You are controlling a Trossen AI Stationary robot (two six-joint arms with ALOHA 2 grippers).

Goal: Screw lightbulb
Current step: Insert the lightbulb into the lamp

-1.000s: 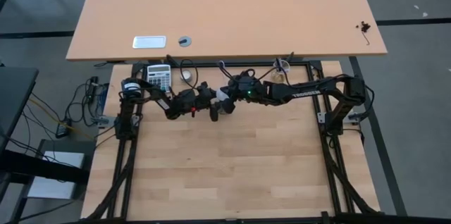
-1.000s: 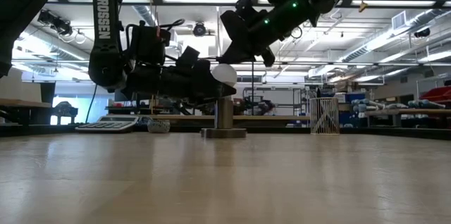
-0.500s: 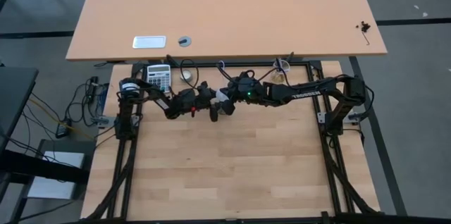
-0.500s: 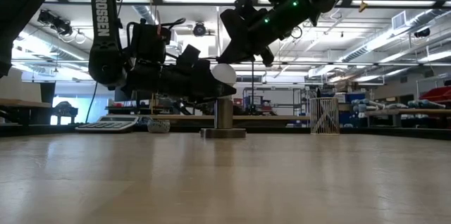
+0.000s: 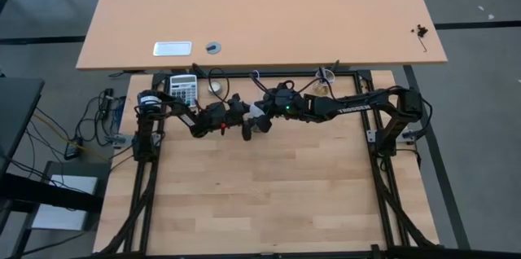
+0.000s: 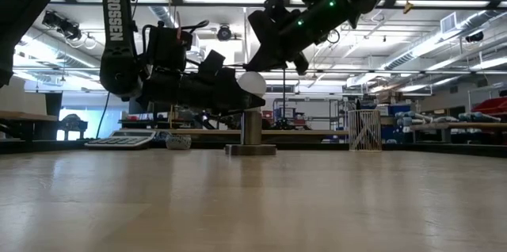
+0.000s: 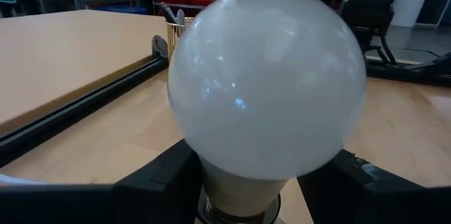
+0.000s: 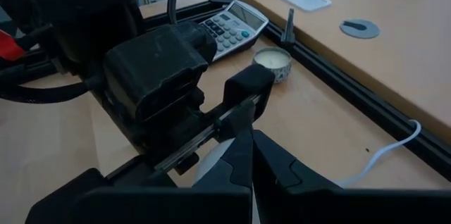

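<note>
A: Lightbulb (image 6: 253, 83) sitting upright on the socket base (image 6: 251, 138), far-centre of the counter (image 5: 269, 202). Left tool (image 6: 234, 97) clamped low on the bulb where globe narrows to neck, fingers (image 7: 158, 182) either side. Right tool (image 6: 273, 60) fingers together, empty, tip hanging just above the globe's right shoulder.

B: Risks?

A: Cross-threading, likely, if the neck leans while turned; cannot tell how deep the thread sits. Slipping on smooth glass if grip is loose; cracking if squeezed harder. Base not visibly pinned, so could spin or skid along with the bulb. White cord (image 8: 380, 155) trailing off toward the far rail could tug or wind up.

B: Clash between arms?

A: Real chance. Both wrists crowded over one spot, right tool nearly on the glass. Any wrist roll by the left could knock into it.

B: Room?

A: Near half of the counter bare, plenty of retreat space toward the near edge. Far side tight: calculator (image 5: 184, 89) and small round tin (image 8: 272, 63) at far left by the black rail (image 8: 331, 76), basket-like holder (image 6: 363, 130) at far right. Best to withdraw toward the near side, not the far.
</note>
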